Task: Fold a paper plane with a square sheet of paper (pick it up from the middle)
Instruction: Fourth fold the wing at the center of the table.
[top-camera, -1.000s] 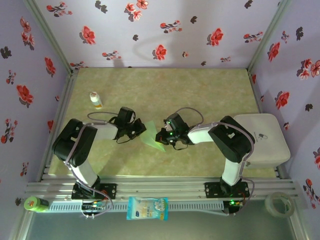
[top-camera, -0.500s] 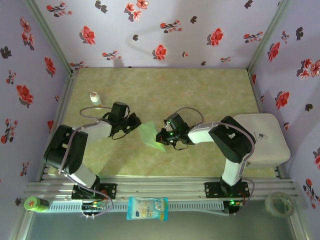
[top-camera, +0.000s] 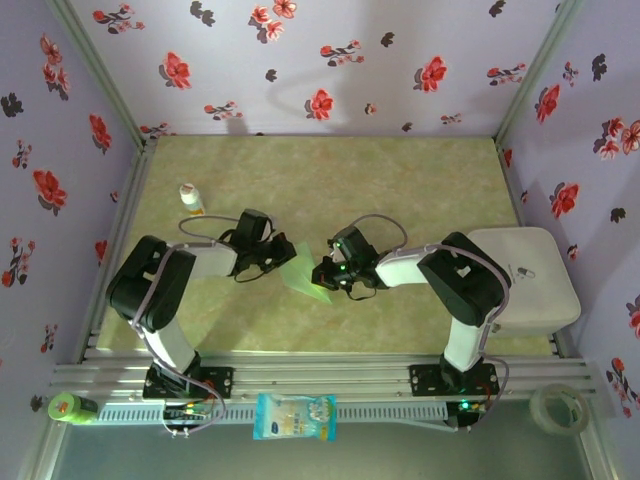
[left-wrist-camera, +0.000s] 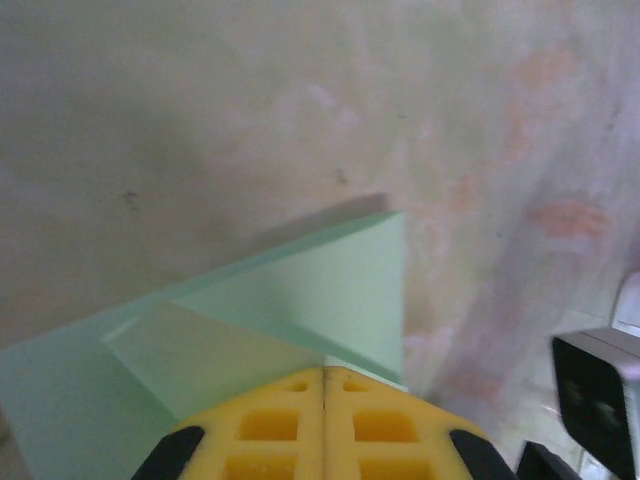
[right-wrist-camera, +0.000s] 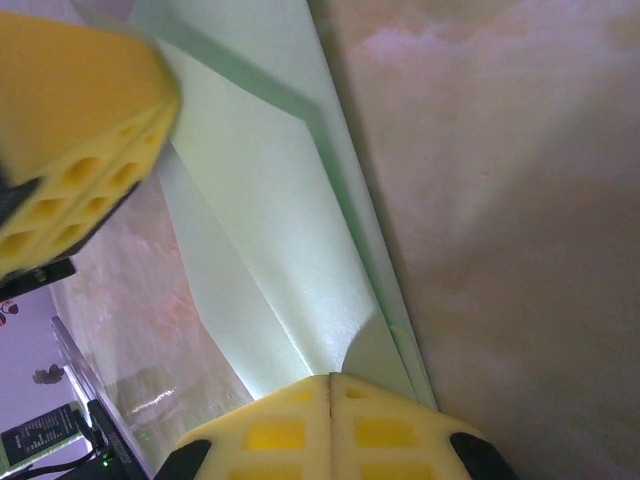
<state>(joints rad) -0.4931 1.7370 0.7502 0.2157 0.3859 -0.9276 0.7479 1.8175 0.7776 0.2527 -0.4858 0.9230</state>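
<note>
Two sets of jaws are working on the square sheet of paper (top-camera: 303, 270), which is lying near the middle of the table (top-camera: 400, 180), between the two arms. It is already showing as a narrow, layered triangle rather than a flat square. The right jaws are sitting together, and in the right wrist view the folded layers are running straight into their seam, so they are apparently clamping that end of the sheet. The left jaws are also pressed together, with their yellow tips resting on or just over a turned-in flap. Whether they are pinching it or only bearing down on it is not clear.

Judging by this, a mid-fold creasing step is under way and the slim dart is not yet formed. The next move is probably calling for the left jaws to be running firmly along the flap's edge while the right jaws are anchoring the paper, so that the layers are not sliding apart.
</note>
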